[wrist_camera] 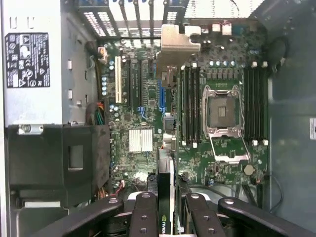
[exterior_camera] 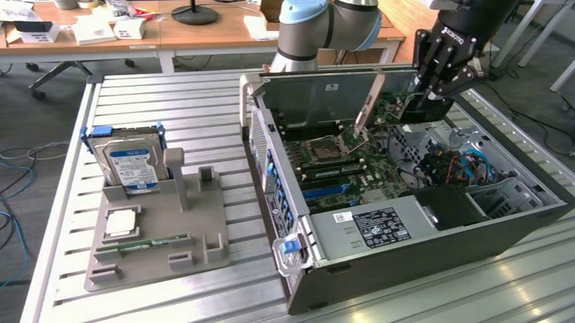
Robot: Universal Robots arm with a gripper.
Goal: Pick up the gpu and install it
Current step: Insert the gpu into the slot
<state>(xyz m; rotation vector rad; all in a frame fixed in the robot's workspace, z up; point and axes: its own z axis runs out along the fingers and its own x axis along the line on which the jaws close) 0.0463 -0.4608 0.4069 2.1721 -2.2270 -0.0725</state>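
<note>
Open computer case [exterior_camera: 422,269] lies on slatted metal table [exterior_camera: 171,108], motherboard [exterior_camera: 359,168] and power supply [exterior_camera: 378,225] exposed inside. On the exterior view's left, grey holder [exterior_camera: 148,266] carries upright hard drive [exterior_camera: 132,167], CPU chip [exterior_camera: 123,222], green memory stick [exterior_camera: 144,243].

On my screen the arm [exterior_camera: 334,25] has silver-grey tubular joints and a pale blue round cap [exterior_camera: 303,9]. The gripper [exterior_camera: 426,99] is matte black with white lettering [exterior_camera: 454,38] on its side. Its fingers [wrist_camera: 143,217] are black bar links with glossy edges, dotted with round pivot screws [wrist_camera: 144,196].
</note>
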